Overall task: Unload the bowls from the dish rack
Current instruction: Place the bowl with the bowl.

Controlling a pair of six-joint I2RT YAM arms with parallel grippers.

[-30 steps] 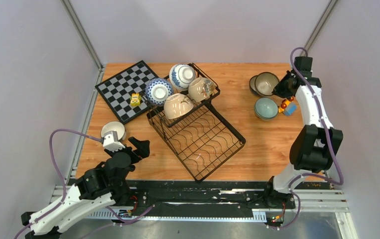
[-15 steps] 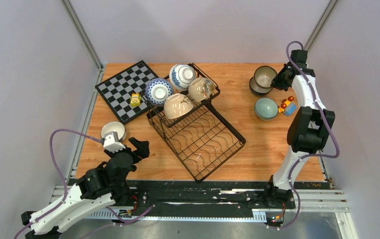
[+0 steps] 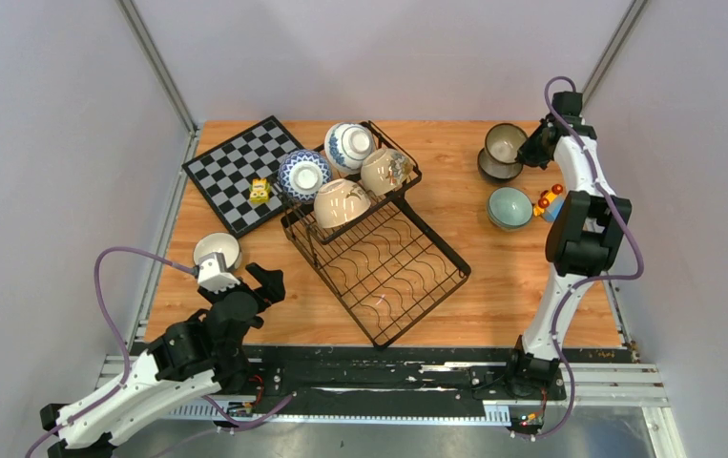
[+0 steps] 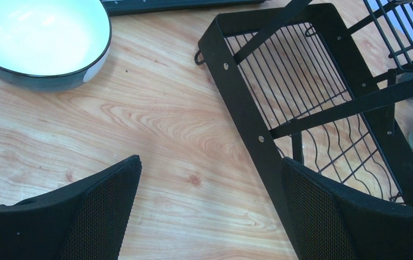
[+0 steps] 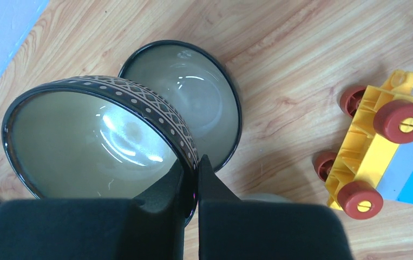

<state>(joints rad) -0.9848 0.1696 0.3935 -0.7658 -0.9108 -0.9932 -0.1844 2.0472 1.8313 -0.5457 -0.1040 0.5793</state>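
R tool [image 5: 196, 172] farther back w/ dark bowl [image 5: 96, 135], 2nd bowl [image 5: 204, 103] half-hidden below

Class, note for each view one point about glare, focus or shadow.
Right wrist: glare spots on the held dark bowl and the bowl behind it; left wrist: the white bowl is nearly washed out; top external: even light, no hard shadows on the table.

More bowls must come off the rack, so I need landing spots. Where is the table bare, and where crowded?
Bare: near-right wood between the dish rack and the right arm; the far strip between rack and dark bowls. Crowded: far right, around dark bowls, teal bowl and toy car; far left, the chessboard; near left, white bowl and left tool.
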